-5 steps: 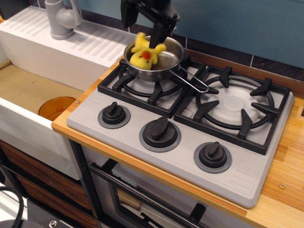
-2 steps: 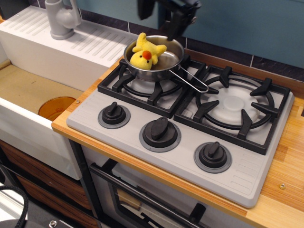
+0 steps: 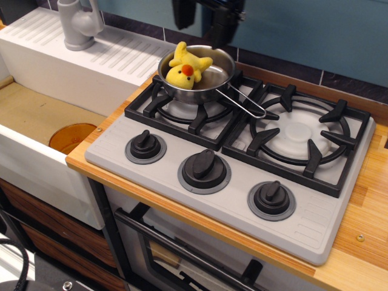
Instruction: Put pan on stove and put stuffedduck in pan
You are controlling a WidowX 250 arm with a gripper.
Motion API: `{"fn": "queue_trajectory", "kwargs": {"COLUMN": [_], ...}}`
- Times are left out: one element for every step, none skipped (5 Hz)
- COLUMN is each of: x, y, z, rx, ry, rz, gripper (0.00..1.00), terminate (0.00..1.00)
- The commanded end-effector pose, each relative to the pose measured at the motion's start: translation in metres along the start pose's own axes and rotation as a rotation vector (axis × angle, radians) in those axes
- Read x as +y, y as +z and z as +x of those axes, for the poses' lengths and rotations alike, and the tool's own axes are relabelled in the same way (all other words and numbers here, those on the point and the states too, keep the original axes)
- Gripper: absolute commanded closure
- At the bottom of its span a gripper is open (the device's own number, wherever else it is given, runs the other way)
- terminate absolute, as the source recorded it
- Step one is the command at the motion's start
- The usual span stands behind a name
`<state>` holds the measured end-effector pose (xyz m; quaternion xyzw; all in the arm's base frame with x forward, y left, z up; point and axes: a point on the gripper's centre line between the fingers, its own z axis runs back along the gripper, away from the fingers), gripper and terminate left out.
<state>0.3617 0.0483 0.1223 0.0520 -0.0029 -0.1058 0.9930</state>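
A white sink (image 3: 36, 151) is sitting on the left side. Its bottom is looking tan, and a round orange bowl (image 3: 71, 137) is showing near its right wall. A grey tap (image 3: 79, 23) is standing up at the back, beside a white ribbed board (image 3: 115, 60). A wooden surface (image 3: 364, 224) is running along the front and the right side. Below it, a dark oven door with a long black handle (image 3: 182, 251) is showing. A blue wall (image 3: 315, 30) is standing behind, with dark tiles (image 3: 351, 83) running along its bottom.

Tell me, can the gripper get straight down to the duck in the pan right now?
Probably yes: the gripper hangs above the pan, and nothing covers the stuffedduck lying inside.
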Motion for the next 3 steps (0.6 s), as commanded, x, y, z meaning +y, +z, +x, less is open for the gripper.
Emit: {"fn": "queue_trajectory", "kwargs": {"x": [0.008,0.0116,0.0111], "y": [0.0266,0.0257,0.0221], "z": [-0.0096,-0.0089,-0.0054], "rx": [-0.058,-0.052,-0.056], "ry": [0.024,0.03,0.023], "rz": [0.038,0.033,0.063], "gripper": [0.0,0.0,0.0], "terminate": [0.0,0.0,1.0]}}
